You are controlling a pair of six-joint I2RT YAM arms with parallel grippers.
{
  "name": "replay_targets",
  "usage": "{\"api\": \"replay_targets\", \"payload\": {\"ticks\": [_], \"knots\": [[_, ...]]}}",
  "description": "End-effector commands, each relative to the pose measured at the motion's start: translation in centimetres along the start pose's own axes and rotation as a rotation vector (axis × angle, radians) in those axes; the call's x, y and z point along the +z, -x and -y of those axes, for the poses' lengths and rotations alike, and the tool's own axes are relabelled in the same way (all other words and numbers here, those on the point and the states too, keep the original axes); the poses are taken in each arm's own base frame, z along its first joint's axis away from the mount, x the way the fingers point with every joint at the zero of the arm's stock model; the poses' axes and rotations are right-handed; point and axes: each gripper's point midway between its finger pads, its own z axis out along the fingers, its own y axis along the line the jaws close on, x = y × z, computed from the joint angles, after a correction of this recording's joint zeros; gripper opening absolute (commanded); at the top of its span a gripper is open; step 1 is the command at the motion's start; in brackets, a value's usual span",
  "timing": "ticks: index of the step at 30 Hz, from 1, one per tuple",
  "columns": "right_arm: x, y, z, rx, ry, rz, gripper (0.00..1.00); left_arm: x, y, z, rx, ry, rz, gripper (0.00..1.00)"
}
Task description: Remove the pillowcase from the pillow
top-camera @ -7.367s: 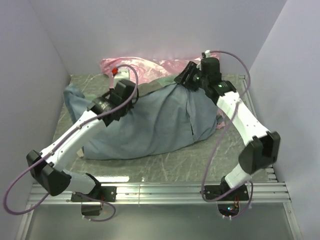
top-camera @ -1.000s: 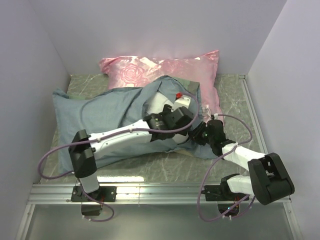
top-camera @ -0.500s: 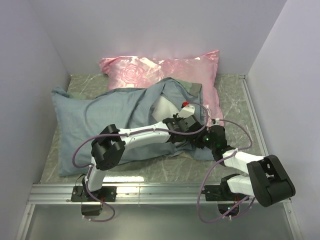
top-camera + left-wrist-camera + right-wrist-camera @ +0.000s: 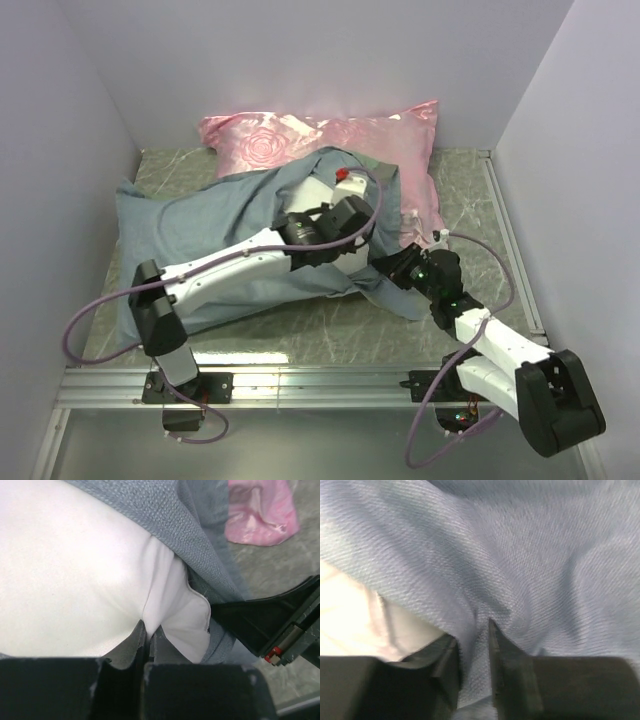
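The grey-blue pillowcase point(image 4: 200, 235) lies across the table with the white pillow point(image 4: 318, 193) showing at its open right end. My left gripper point(image 4: 362, 235) is at that opening. In the left wrist view it point(image 4: 148, 632) is shut on a fold of the white pillow point(image 4: 75, 570), with the pillowcase edge point(image 4: 200, 535) pulled back beside it. My right gripper point(image 4: 393, 268) is low at the pillowcase's near right corner. In the right wrist view it point(image 4: 472, 642) is closing on a pinch of the pillowcase point(image 4: 520, 555), with the pillow point(image 4: 350, 615) showing at left.
A shiny pink rose-patterned pillow point(image 4: 330, 135) lies against the back wall, partly under the pillowcase; it also shows in the left wrist view point(image 4: 260, 510). Walls close in the table on the left, back and right. A metal rail point(image 4: 320, 385) runs along the near edge.
My left gripper has moved right and down to the opening, holding white pillow fabric. My right arm has stretched forward, now closing on the pillowcase corner.
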Motion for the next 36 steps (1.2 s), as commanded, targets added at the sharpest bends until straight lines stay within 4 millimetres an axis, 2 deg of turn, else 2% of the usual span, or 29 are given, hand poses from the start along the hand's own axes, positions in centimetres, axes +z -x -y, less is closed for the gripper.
{"api": "replay_targets", "payload": {"ticks": [1,3,6,9,12,14,15,17,18,19,21,22,23,24,25,26,27,28,29,30,31,32,33,34,35,36], "knots": [[-0.3,1.0,1.7,-0.012,-0.094,0.049,0.26,-4.7,6.4,-1.0,-0.108,-0.096,0.151,0.00],[-0.2,0.9,2.3,-0.017,-0.131,0.043,0.12,-6.4,7.3,-0.9,-0.127,-0.140,0.163,0.00],[0.2,0.9,2.7,-0.017,-0.146,0.033,0.00,-8.9,8.9,-1.3,-0.157,-0.192,0.204,0.00],[0.7,0.4,3.3,-0.012,-0.162,0.015,0.00,-10.8,10.6,-1.9,-0.178,-0.223,0.238,0.00],[1.0,-0.7,3.0,-0.033,-0.149,-0.006,0.00,-11.4,12.7,-3.1,-0.213,-0.237,0.269,0.00],[0.9,-1.3,1.8,-0.063,-0.129,-0.010,0.00,-11.0,13.7,-3.6,-0.233,-0.253,0.273,0.00],[0.9,-2.3,0.9,-0.100,-0.119,-0.017,0.00,-11.3,14.7,-3.7,-0.244,-0.262,0.290,0.01],[0.7,-3.3,-0.9,-0.132,-0.080,-0.026,0.01,-10.6,15.3,-3.5,-0.244,-0.274,0.283,0.00],[0.7,-4.1,-1.5,-0.152,-0.076,-0.033,0.01,-11.1,16.2,-3.2,-0.250,-0.294,0.296,0.00],[0.7,-4.4,-1.6,-0.158,-0.081,-0.034,0.02,-10.8,16.2,-2.9,-0.245,-0.300,0.287,0.00],[0.9,-5.1,-1.1,-0.167,-0.097,-0.053,0.05,-11.7,16.5,-1.9,-0.251,-0.367,0.287,0.00],[1.5,-5.5,-0.2,-0.175,-0.133,-0.072,0.06,-12.7,16.8,-1.7,-0.267,-0.403,0.295,0.01],[1.7,-5.8,0.7,-0.184,-0.172,-0.091,0.10,-13.5,16.5,-0.7,-0.267,-0.468,0.283,0.01],[2.0,-6.1,1.1,-0.202,-0.192,-0.106,0.12,-13.2,15.1,-0.3,-0.265,-0.482,0.254,0.00],[2.6,-6.2,1.5,-0.208,-0.216,-0.120,0.15,-15.0,14.7,-0.4,-0.287,-0.520,0.262,0.00],[2.8,-6.0,1.4,-0.210,-0.214,-0.120,0.22,-16.0,13.2,0.7,-0.279,-0.558,0.245,0.00],[3.0,-5.9,1.3,-0.213,-0.212,-0.121,0.27,-14.3,10.0,0.9,-0.276,-0.536,0.201,0.01],[3.1,-5.7,0.8,-0.213,-0.198,-0.123,0.31,-16.1,9.2,0.3,-0.323,-0.571,0.208,0.01],[3.2,-4.9,0.8,-0.205,-0.198,-0.105,0.37,-16.2,7.8,0.2,-0.341,-0.589,0.193,0.01],[3.2,-4.6,0.7,-0.209,-0.194,-0.098,0.41,-14.2,3.9,-0.1,-0.344,-0.564,0.132,0.01],[3.2,-3.9,0.2,-0.209,-0.184,-0.084,0.43,-14.2,2.5,-0.5,-0.385,-0.570,0.112,0.01],[3.1,-3.2,0.7,-0.199,-0.202,-0.077,0.46,-15.4,1.7,-1.3,-0.414,-0.593,0.122,0.01],[3.1,-2.6,0.9,-0.201,-0.211,-0.065,0.47,-13.8,-1.9,-2.0,-0.411,-0.558,0.061,0.01],[2.9,-2.5,0.8,-0.193,-0.200,-0.074,0.48,-14.8,-2.5,-2.4,-0.451,-0.584,0.070,0.00],[2.7,-2.3,0.8,-0.182,-0.196,-0.078,0.50,-14.5,-3.8,-2.7,-0.460,-0.576,0.052,0.01],[2.6,-1.6,1.1,-0.166,-0.197,-0.061,0.50,-13.5,-6.2,-3.4,-0.458,-0.541,0.012,0.01]]}}
